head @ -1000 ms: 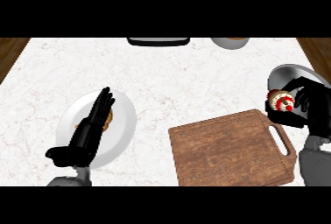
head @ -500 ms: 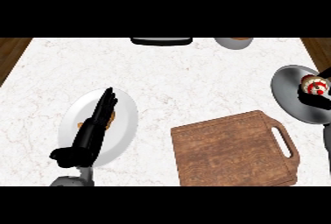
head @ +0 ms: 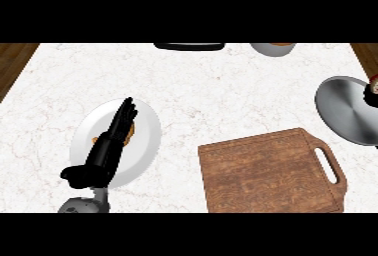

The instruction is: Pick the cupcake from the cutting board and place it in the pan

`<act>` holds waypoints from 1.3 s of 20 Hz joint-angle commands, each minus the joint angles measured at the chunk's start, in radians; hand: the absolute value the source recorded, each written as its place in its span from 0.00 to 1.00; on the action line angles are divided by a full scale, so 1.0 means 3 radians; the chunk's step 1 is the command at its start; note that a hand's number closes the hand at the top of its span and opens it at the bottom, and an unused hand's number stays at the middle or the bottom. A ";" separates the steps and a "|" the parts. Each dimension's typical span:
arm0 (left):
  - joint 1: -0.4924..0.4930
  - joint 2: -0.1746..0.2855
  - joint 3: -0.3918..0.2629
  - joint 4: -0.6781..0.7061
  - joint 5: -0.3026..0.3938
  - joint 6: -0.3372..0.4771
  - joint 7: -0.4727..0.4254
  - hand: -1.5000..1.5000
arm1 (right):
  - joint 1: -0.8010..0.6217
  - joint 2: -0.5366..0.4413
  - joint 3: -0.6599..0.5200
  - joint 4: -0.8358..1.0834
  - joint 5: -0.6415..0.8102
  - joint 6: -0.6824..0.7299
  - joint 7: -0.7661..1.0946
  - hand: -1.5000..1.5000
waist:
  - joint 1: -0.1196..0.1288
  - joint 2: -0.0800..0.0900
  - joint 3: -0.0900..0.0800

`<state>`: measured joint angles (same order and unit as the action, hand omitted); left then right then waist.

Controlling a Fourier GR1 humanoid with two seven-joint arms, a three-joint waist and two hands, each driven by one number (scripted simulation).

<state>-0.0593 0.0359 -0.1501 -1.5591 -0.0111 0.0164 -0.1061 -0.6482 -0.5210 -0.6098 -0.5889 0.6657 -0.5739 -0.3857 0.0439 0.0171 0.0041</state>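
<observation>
Head view of the marble bench (head: pixel 221 90). The left hand (head: pixel 107 147) lies over a white plate (head: pixel 148 135) at the left, its fingers straight and together, holding nothing. The cutting board (head: pixel 269 172) sits near the front edge, with its handle to the right. The pan (head: pixel 343 112) meets the right edge. The cupcake (head: pixel 374 82) shows there only as a cropped sliver over the pan's far rim, and the dark shape beside it is probably the right hand (head: pixel 371 97), whose grip cannot be told. Open bench runs between plate and pan.

White marble counter (head: pixel 221 90): white round plate (head: pixel 150 134) under fingers (head: pixel 124 114) of left hand (head: pixel 102 156); brown wooden cutting board (head: pixel 266 175), grey metal pan (head: pixel 345 112) to their right.
</observation>
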 commanded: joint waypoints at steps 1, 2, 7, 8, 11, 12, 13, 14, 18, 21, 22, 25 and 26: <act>0.0080 -0.0026 -0.0049 -0.0149 -0.0022 0.0033 0.0070 0.50 | -0.0113 -0.0224 -0.0218 0.0542 -0.0191 -0.0112 -0.0498 1.00 | 0.0022 0.0005 0.0005; -0.0043 -0.0071 -0.0025 -0.0054 0.0019 0.0033 0.0088 0.50 | -0.0132 -0.0365 -0.0041 0.0710 -0.0008 0.0462 0.0045 1.00 | 0.0044 0.0026 0.0003; -0.0079 -0.0065 -0.0079 -0.0030 -0.0025 0.0003 0.0070 0.50 | -0.0309 -0.0438 0.0319 0.1151 0.0359 0.1067 0.0413 0.00 | 0.0159 0.0061 0.0006; -0.0106 -0.0060 -0.0077 0.0031 -0.0030 -0.0021 -0.0006 0.50 | -0.0393 -0.0354 0.0270 0.1194 0.0274 0.1186 0.0375 0.00 | 0.0147 0.0063 0.0008; -0.0035 -0.0048 -0.0102 -0.0085 -0.0016 -0.0031 0.0091 0.50 | -0.0393 -0.0365 0.0181 0.1278 0.0182 0.1286 0.0130 0.00 | 0.0143 0.0051 0.0016; -0.0051 -0.0102 -0.0100 0.0063 -0.0030 -0.0014 -0.0086 0.50 | -0.0410 -0.0266 0.0135 0.1263 0.0136 0.1170 0.0051 0.00 | 0.0135 0.0069 0.0016; -0.0068 -0.0117 -0.0115 0.0061 -0.0042 0.0028 -0.0075 0.50 | -0.0424 -0.0290 0.0112 0.1272 0.0116 0.1168 -0.0007 0.00 | 0.0110 0.0058 0.0014; -0.0129 -0.0036 -0.0025 -0.0081 0.0019 -0.0017 0.0120 0.50 | -0.0336 -0.0294 0.0034 0.1268 0.0043 0.1119 -0.0141 0.00 | 0.0116 0.0056 0.0020; -0.0019 -0.0029 -0.0041 -0.0098 0.0007 -0.0018 0.0055 0.50 | -0.0457 -0.0343 -0.0369 0.1153 -0.0395 0.1204 -0.0468 0.00 | 0.0066 0.0034 0.0017; -0.0022 -0.0057 -0.0046 -0.0130 0.0031 -0.0006 0.0149 0.50 | -0.0444 -0.0450 -0.0542 0.1212 -0.0578 0.1370 -0.0580 0.00 | 0.0043 0.0029 0.0014; 0.0048 -0.0039 -0.0079 -0.0147 -0.0002 -0.0017 0.0098 0.50 | -0.0436 -0.0420 -0.0607 0.1244 -0.0640 0.1336 -0.0582 0.00 | 0.0064 0.0034 0.0014; -0.0157 -0.0078 -0.0004 0.0004 -0.0030 0.0065 0.0156 0.50 | -0.0441 -0.0741 -0.0675 0.1316 -0.0751 0.1903 -0.0549 0.00 | -0.0022 0.0013 0.0007; -0.0059 0.0066 0.0107 -0.0047 0.0098 -0.0094 0.0051 0.50 | -0.0255 -0.0678 -0.0735 0.1352 -0.0813 0.1923 -0.0745 0.00 | -0.0005 0.0017 0.0008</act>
<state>-0.0715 0.0328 -0.1469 -1.5738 -0.0011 0.0068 -0.0856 -0.7586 -0.6888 -0.7843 -0.2083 0.4758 -0.0932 -0.5611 0.0496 0.0244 0.0069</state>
